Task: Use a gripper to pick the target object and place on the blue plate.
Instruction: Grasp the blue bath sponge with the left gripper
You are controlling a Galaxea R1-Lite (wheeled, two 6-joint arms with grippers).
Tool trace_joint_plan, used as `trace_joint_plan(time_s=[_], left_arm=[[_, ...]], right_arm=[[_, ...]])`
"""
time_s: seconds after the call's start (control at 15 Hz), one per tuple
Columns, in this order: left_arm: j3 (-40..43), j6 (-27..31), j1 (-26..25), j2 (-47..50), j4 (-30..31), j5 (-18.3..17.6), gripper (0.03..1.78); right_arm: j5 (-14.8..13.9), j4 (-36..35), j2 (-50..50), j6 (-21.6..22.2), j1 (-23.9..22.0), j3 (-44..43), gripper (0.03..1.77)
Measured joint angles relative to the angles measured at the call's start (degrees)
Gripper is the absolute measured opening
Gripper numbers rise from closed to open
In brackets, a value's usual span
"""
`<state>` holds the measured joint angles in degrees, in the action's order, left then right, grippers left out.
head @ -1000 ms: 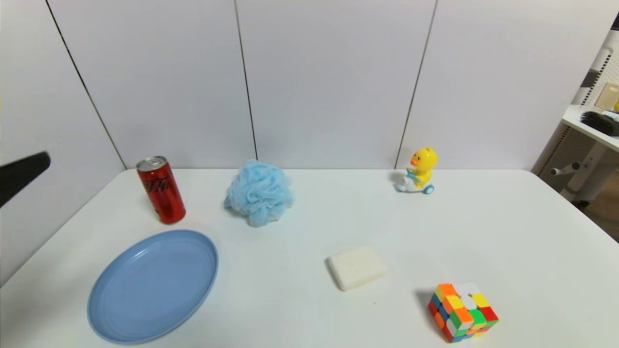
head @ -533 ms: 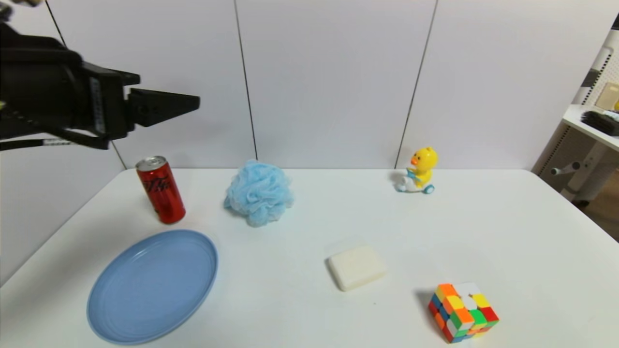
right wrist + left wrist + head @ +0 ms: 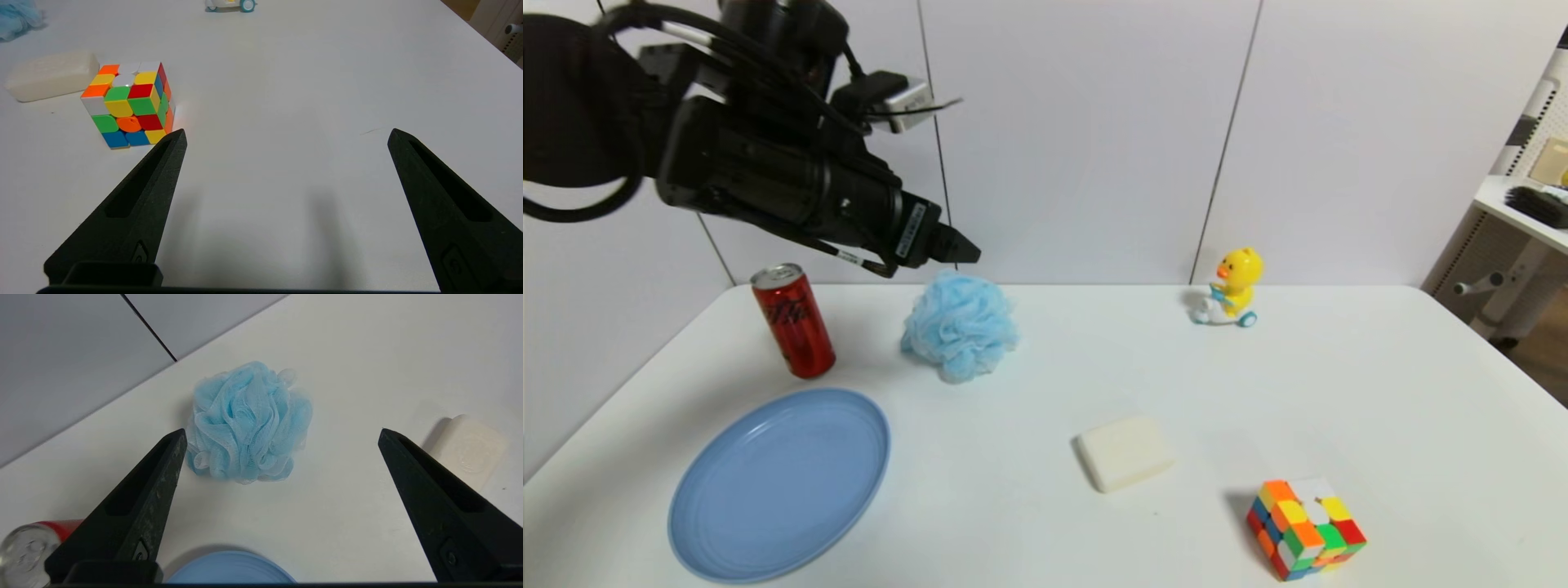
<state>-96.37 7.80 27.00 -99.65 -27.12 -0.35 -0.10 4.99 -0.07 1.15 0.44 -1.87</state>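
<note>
The light-blue bath pouf (image 3: 961, 326) (image 3: 249, 424) rests on the white table near its back edge, between the can and the duck toy. My left gripper (image 3: 960, 247) (image 3: 282, 433) hangs in the air just above and slightly left of the pouf, open wide and holding nothing. The pouf lies beyond the fingertips, nearer one finger (image 3: 163, 465). The blue plate (image 3: 780, 482) (image 3: 231, 568) lies flat at the front left. My right gripper (image 3: 286, 136) is out of the head view; it hovers low over bare table at the right, open.
A red can (image 3: 794, 320) stands left of the pouf, behind the plate. A white soap bar (image 3: 1125, 452) lies mid-table, a colour cube (image 3: 1304, 527) at the front right, a yellow duck toy (image 3: 1232, 288) at the back right. A wall stands behind the table.
My left arm has swung in from the far left edge of the head view, moving right and downward until its gripper hangs over the pouf. No object on the table has moved.
</note>
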Motion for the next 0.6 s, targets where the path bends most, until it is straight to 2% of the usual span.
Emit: trace_joint_plan(time_s=[0.6], left_arm=[[-3.9,-7.06,-0.22,-17.6,-0.4,0.51,1.69]], right_arm=[[0.02,0.05,0.0,0.0,0.02,0.0,1.7]])
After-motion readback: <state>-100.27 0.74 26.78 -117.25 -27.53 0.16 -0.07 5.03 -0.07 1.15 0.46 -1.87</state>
